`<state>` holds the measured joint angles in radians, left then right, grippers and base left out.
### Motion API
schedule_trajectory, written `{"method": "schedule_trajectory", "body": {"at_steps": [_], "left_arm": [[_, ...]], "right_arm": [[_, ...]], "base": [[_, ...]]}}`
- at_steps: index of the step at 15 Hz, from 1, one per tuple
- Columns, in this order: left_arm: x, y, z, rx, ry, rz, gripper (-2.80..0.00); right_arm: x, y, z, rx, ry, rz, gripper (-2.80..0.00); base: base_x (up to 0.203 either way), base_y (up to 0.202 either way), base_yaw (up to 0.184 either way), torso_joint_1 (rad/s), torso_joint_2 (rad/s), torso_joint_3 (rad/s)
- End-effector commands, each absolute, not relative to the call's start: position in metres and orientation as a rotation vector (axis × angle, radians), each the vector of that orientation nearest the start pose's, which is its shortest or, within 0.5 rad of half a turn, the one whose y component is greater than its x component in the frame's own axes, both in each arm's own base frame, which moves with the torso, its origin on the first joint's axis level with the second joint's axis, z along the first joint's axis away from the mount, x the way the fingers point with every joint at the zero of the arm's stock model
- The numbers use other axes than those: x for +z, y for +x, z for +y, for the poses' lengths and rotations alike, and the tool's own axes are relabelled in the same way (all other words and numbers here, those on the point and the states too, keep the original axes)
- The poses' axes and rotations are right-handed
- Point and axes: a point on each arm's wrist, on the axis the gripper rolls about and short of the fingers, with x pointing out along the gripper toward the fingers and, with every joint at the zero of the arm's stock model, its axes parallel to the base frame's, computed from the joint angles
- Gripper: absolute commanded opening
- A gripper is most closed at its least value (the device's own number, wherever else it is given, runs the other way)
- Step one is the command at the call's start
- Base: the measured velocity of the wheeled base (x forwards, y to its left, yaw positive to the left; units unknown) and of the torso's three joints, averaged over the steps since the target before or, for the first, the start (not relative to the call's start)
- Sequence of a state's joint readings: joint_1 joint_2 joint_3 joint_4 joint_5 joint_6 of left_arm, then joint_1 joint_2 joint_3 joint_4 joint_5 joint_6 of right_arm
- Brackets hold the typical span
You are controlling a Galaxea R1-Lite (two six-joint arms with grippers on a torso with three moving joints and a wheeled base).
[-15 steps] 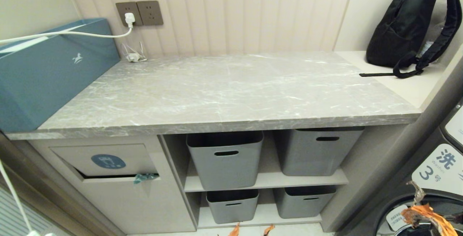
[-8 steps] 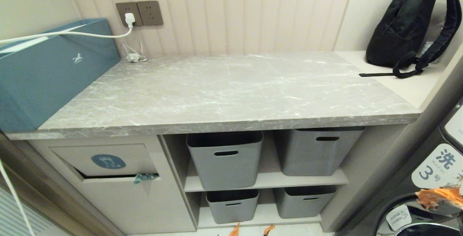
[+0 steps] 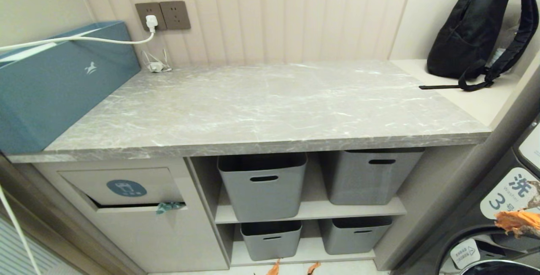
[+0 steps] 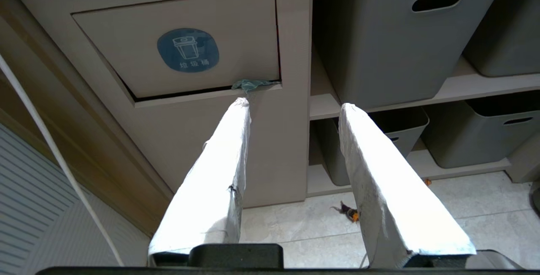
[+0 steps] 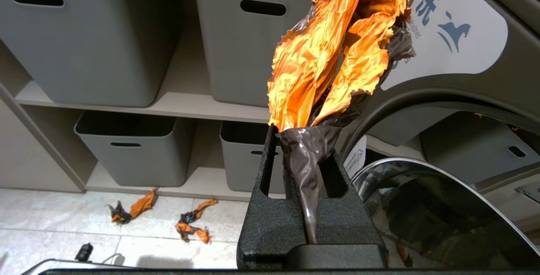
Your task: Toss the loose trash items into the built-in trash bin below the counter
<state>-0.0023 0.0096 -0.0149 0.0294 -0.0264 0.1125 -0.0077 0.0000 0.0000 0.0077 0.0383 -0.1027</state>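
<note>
left hand [image 4: 295, 106]: white tapered fingers, black base | right hand [image 5: 301, 140]: black slotted fingers

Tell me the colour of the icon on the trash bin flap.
Blue, with a white bin drawing; icon shows best in the left wrist view.

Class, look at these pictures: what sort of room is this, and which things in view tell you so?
Probably a laundry or utility room: a washing machine with a numbered "Washer" label stands beside a marble-look counter, with grey storage tubs on shelves beneath and a built-in trash bin.

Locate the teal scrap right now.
Teal scrap is caught at the lower right corner of the trash bin flap, under the counter's left end.
</note>
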Motion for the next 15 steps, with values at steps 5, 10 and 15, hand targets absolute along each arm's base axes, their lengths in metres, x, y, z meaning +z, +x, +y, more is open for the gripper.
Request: {"method": "schedule_trajectory", "body": {"at_steps": [5,10,15], "left_arm": [[0.075,-0.0238,-0.0003,-0.022,0.093,0.02,-2.8],[0.075,-0.0238,-0.0003,-0.021,0.083,0.021,-2.8],[0.075,-0.0238,-0.0003,-0.021,0.081,0.021,-2.8]], "right_arm": [[0.0748,-0.0229,0.001,0.031,-0.101,0.003,-2.8],[0.0748,-0.0229,0.001,0.031,-0.101,0.004,-2.8],[0.0759,-0.0229,0.001,0.031,-0.088,0.011,-2.8]], "base": [[0.0,0.0,0.0,0.0,0.0,0.0],[0.0,0.0,0.0,0.0,0.0,0.0],[0.0,0.0,0.0,0.0,0.0,0.0]]}}
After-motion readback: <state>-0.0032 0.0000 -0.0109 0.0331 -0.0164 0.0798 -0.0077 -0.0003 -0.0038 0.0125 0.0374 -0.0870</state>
